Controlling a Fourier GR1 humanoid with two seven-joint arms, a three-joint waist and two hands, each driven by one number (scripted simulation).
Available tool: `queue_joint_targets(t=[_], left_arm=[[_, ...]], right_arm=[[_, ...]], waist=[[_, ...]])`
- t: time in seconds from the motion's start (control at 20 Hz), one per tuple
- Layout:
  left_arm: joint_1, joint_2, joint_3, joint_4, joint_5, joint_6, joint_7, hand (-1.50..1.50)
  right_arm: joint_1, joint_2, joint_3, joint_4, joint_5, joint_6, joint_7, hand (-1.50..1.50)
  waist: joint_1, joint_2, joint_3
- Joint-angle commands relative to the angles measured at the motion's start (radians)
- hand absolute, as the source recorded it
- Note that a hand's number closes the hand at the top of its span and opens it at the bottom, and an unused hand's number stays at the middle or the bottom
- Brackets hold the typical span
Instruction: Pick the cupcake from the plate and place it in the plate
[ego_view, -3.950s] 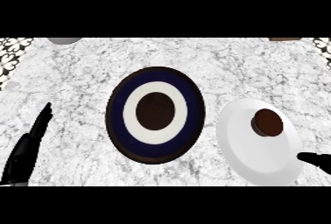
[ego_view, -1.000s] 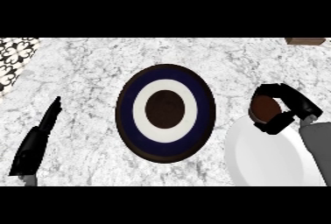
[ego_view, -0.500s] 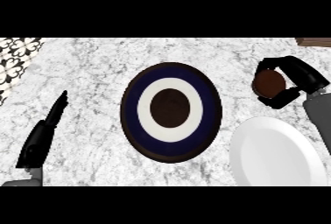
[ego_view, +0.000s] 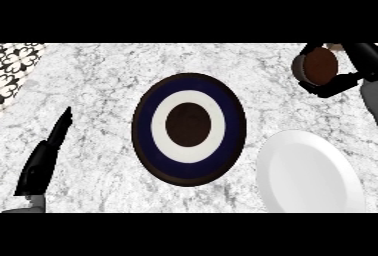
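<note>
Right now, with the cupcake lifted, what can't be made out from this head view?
- Cupcake: sides partly hidden by the right hand curled round it.
- Right forearm: cut off by the right edge.
- White plate: lower rim cut off at the bottom.
- Left hand: seen edge-on, palm hidden.

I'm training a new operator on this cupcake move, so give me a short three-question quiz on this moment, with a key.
1. True or false: the cupcake lies on the white plate.
2. Which hand holds the cupcake: A) left hand, B) right hand?
3. Fill in: the plate in the middle of the counter has a dark blue band, a white ring and a ______ centre.

Key: 1. False; it is held above the counter, away from the white plate. 2. B. 3. Dark brown; that is the ringed plate.
</note>
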Motion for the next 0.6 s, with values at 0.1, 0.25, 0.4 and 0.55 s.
queue_joint_targets(t=[0.1,0.25,0.4,0.55], left_arm=[[0.013,0.016,0.029,-0.003,0.014,-0.010,0.013,0.00],[0.054,-0.003,0.029,-0.022,0.004,0.013,-0.008,0.00],[0.064,-0.018,0.026,0.025,-0.006,0.020,-0.048,0.00],[0.067,0.010,0.045,-0.008,0.001,0.002,-0.014,0.00]], right_arm=[[-0.128,0.018,-0.014,0.121,-0.039,0.139,-0.193,1.50],[-0.157,0.057,0.017,0.117,-0.030,0.161,-0.190,1.50],[-0.170,0.079,0.032,0.106,-0.039,0.201,-0.176,1.50],[-0.186,0.190,0.048,0.017,-0.074,0.198,-0.038,1.50]], waist=[[-0.029,-0.013,-0.003],[-0.041,-0.019,-0.004],[-0.060,-0.022,-0.005],[-0.072,-0.030,-0.005]])
